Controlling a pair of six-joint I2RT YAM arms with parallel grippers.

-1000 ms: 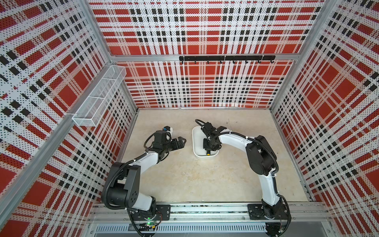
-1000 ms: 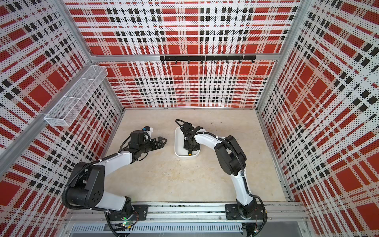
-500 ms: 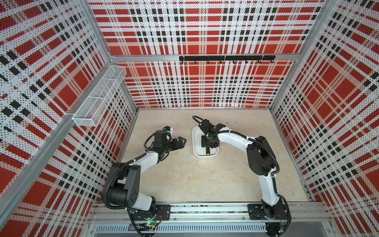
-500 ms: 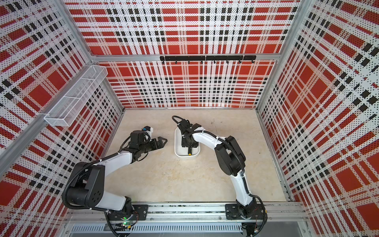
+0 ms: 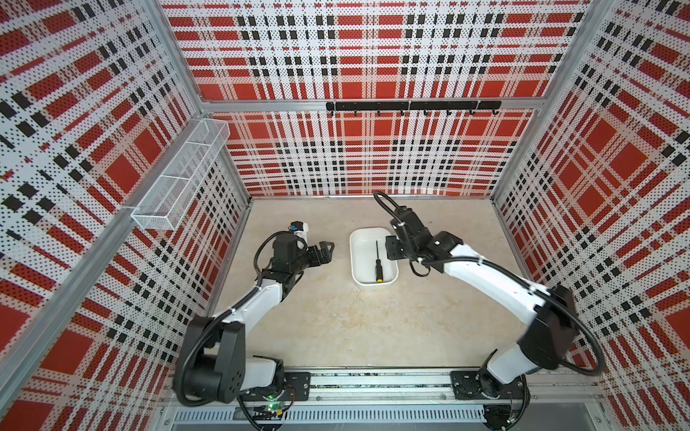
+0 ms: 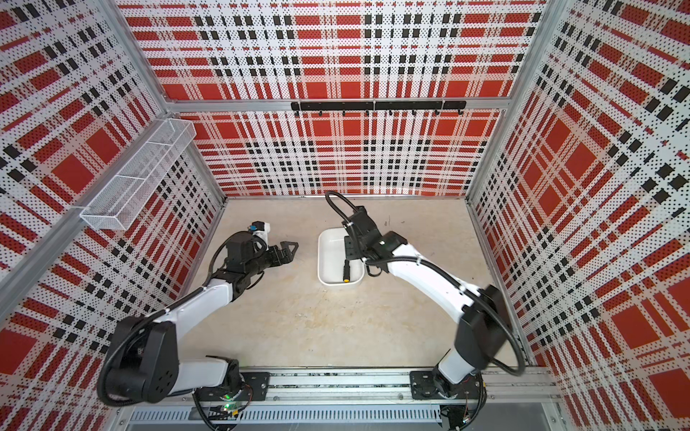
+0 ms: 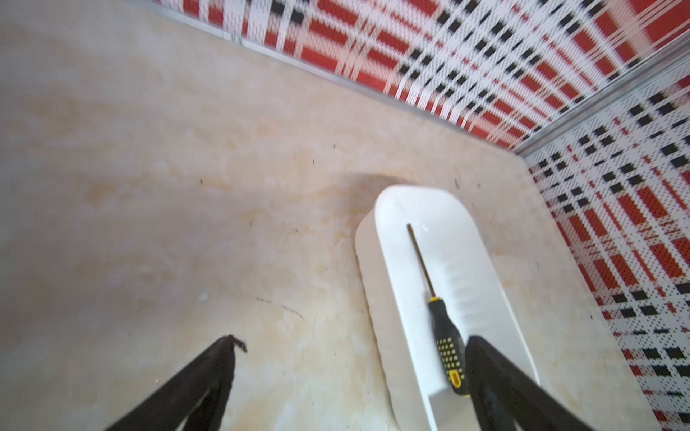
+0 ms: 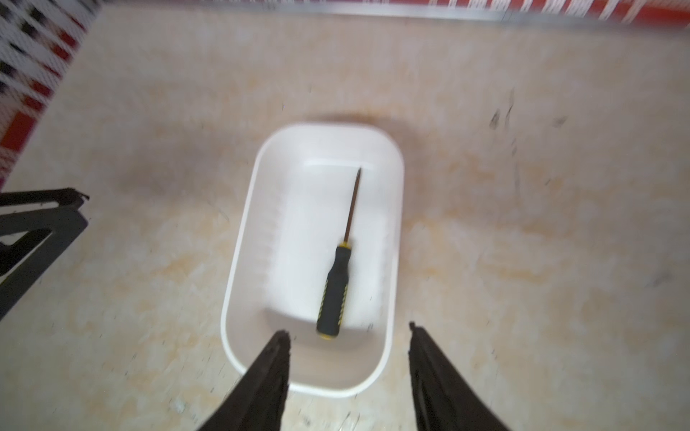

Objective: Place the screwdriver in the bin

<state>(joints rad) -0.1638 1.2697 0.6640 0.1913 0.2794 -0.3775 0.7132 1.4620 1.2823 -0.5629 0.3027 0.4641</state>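
Observation:
The screwdriver (image 5: 378, 261) lies flat inside the white bin (image 5: 357, 239), yellow cap toward the front and shaft pointing to the back wall. Both wrist views show the screwdriver (image 8: 338, 283) (image 7: 446, 343) resting free on the floor of the bin (image 8: 242, 261) (image 7: 377, 239). My right gripper (image 8: 348, 332) hangs open above the bin's near end, holding nothing; in both top views this gripper (image 5: 392, 249) (image 6: 351, 249) is over the bin's right edge. My left gripper (image 5: 328, 250) (image 7: 353, 337) is open and empty just left of the bin.
A white wire-mesh basket (image 5: 179, 179) hangs on the left wall. A black hook rail (image 5: 410, 106) runs along the back wall. Plaid walls close in the beige floor (image 5: 354, 324) on three sides.
My right gripper has opened and let go of the screwdriver, which now lies in the bin, and the gripper has lifted away from it. The left arm has drawn back a little.

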